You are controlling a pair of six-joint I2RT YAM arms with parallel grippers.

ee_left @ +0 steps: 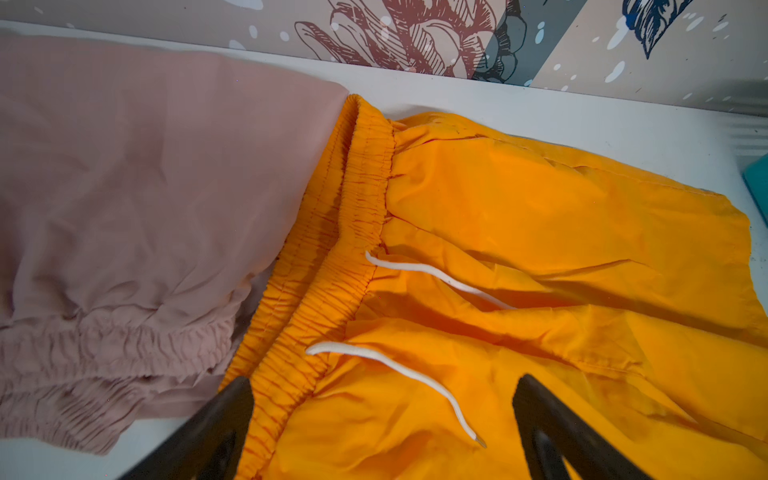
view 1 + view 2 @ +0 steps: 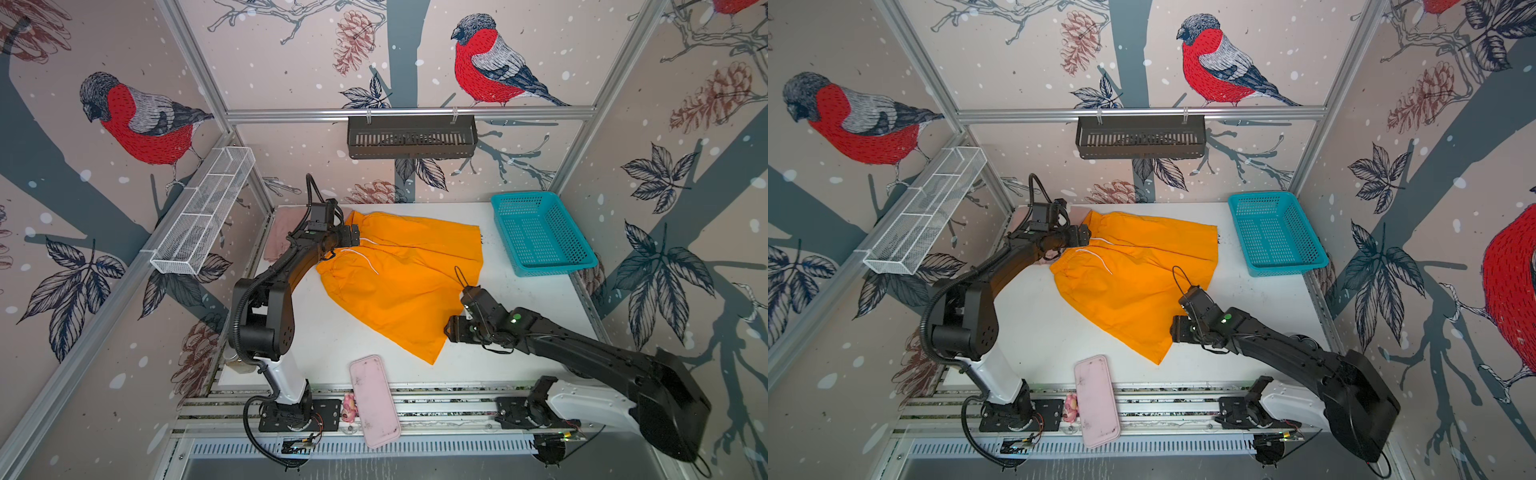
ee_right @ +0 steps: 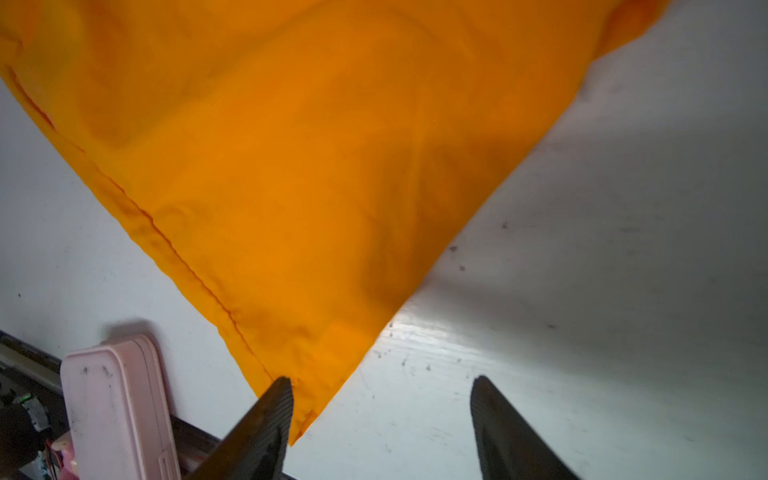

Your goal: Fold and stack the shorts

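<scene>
The bright orange cloth shorts point(image 2: 399, 270) lay spread out flat in the middle of the white table point(image 2: 328, 345), with the stretchy waist at one end and the legs at the other. Two ends of a white string point(image 1: 395, 365) lay on the orange cloth close to the waist. The dusty pink cloth shorts point(image 1: 145, 199) lay folded flat right beside the orange shorts' waist, and the two touched there. The left hand point(image 1: 384, 380) hung over the waist of the orange shorts with its fingers spread wide, holding nothing. The right hand point(image 3: 382, 379) was low down at the pointy leg corner of the orange shorts, far from the waist. It was let go too, with its fingers apart. One finger point(image 3: 266, 424) was just at the tip of the cloth, not pinching it. A teal plastic basket with holes point(image 2: 540, 232) stood near the leg end of the orange shorts, a little apart. A long pink hard tray point(image 2: 374, 401) lay past the pointy corner, not touching the shorts.
</scene>
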